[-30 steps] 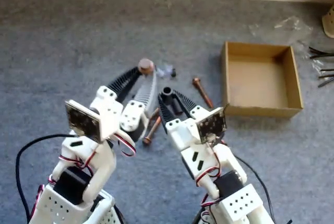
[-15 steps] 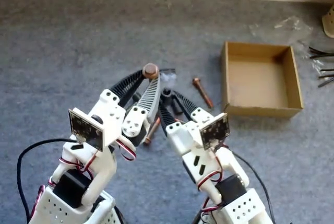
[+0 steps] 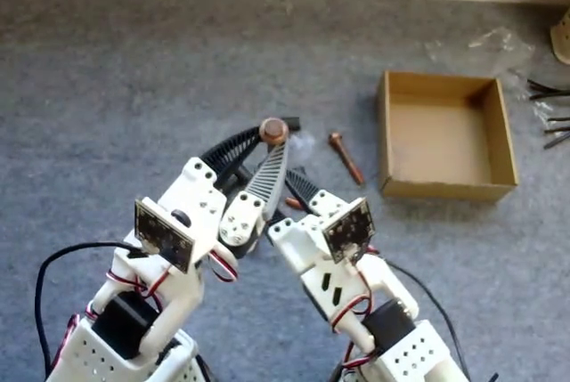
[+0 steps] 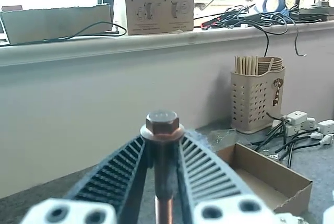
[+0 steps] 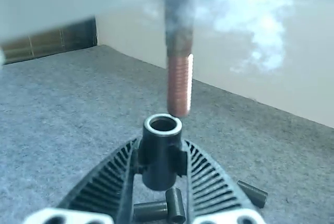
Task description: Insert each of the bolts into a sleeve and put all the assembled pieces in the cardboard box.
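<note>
left gripper (image 4: 163,148): clamped on copper bolt (image 4: 162,125), head up at 12 | right gripper (image 5: 161,148): closed around black sleeve (image 5: 160,169), mouth up | bolt's threaded tip just above sleeve mouth | cardboard box (image 3: 445,188): 3 o'clock of held bolt | loose bolt (image 3: 346,158) between them on carpet (image 3: 107,88)

Bolt (image 5: 179,83) upper shank blurred
</note>
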Robot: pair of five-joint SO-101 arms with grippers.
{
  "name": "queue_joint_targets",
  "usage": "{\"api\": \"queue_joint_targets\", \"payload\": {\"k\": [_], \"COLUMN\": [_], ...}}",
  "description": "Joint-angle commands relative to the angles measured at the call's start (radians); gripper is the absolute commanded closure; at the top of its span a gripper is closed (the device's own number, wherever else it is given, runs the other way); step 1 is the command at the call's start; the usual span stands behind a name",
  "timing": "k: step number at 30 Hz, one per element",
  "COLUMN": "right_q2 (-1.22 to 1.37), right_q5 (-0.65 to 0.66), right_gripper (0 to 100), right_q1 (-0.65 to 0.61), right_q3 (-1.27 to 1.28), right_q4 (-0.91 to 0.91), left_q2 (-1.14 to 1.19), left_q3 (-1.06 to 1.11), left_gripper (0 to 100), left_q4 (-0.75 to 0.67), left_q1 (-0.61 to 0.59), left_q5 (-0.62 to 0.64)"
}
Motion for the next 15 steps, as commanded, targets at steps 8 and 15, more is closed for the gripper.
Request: {"api": "queue_joint_targets", "payload": {"k": [8,15], "right_q2": [-0.002,-0.002], "right_q5": [0.017,0.017], "right_gripper": [99.4,99.4], "right_q1": [0.031,0.03], "right_q3": [-0.031,-0.031], "right_q4": [0.001,0.001], "left_q2": [-0.018,-0.015], "left_q3": [-0.008,-0.01], "left_gripper": [99,99], "left_q4": [-0.025,0.009], "left_q1": [-0.013,-0.054], "left_q5": [-0.002,0.031]}}
